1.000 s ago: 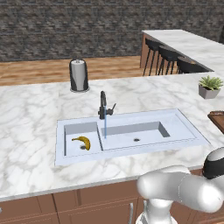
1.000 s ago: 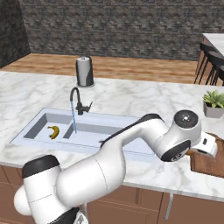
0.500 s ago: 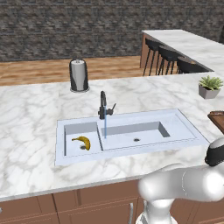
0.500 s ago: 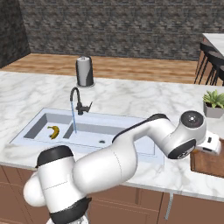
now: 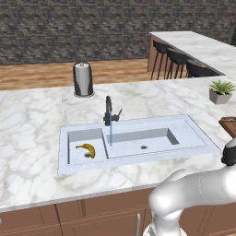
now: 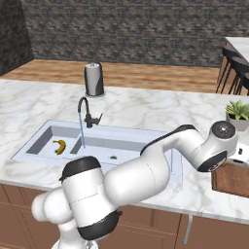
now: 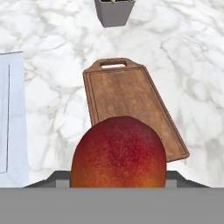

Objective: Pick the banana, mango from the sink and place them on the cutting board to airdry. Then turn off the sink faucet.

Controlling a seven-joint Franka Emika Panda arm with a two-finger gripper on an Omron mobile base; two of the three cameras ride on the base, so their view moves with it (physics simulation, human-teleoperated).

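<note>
An orange-red mango (image 7: 118, 155) bulks large at the bottom of the hand view, and my gripper (image 6: 242, 154) is shut on it, its fingertips hidden behind the fruit. The mango hangs above the near end of the dark brown cutting board (image 7: 131, 105), which lies on the marble right of the sink (image 5: 184, 138). My arm reaches over that board (image 6: 232, 179) at the right edge. The yellow banana (image 5: 86, 149) lies in the small left basin. The dark sink faucet (image 5: 109, 112) stands behind the divider, with a thin blue stream running from it.
A grey potted plant (image 7: 114, 12) stands just beyond the board's handle. A dark paper-towel holder (image 5: 83, 79) sits behind the sink. Bar stools (image 5: 175, 57) line a far counter at the right. White marble surrounds the board.
My arm has swung further right and out over the cutting board, carrying the mango. The banana and faucet have not moved, and the water still runs.
</note>
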